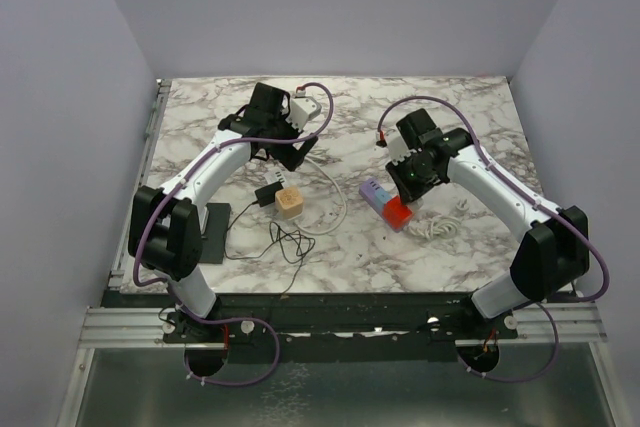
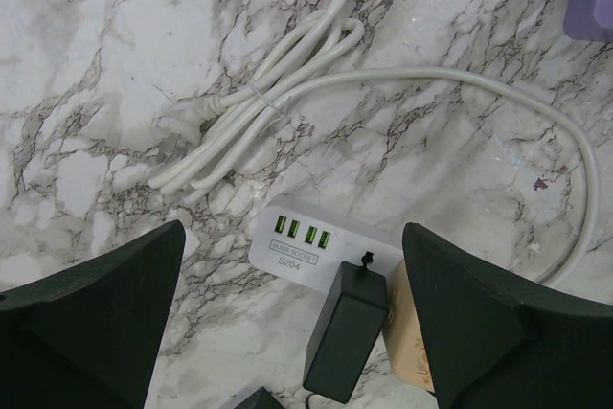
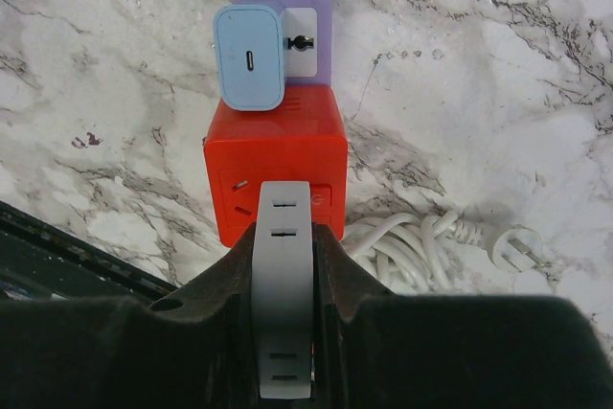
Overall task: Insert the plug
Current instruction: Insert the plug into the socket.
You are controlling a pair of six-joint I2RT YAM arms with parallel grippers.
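My right gripper point(image 3: 284, 237) is shut on a pale grey flat plug point(image 3: 284, 313), held edge-on between the fingers. The plug's front end overlaps the near face of a red socket cube point(image 3: 278, 160); I cannot tell whether they touch. In the top view the right gripper point(image 1: 413, 179) hovers just above the red cube point(image 1: 399, 213). My left gripper point(image 2: 292, 237) is open and empty above a white USB socket strip point(image 2: 297, 241), which has a black adapter point(image 2: 347, 332) against it. In the top view the left gripper point(image 1: 283, 150) is at the back left.
A purple power strip point(image 3: 321, 35) with a light blue charger point(image 3: 251, 56) joins the red cube's far side. A white cable coil point(image 3: 421, 251) lies right of the cube. A beige cube point(image 1: 290, 203), thin black wire point(image 1: 291, 244) and bundled white cable point(image 2: 259, 102) lie near the left arm.
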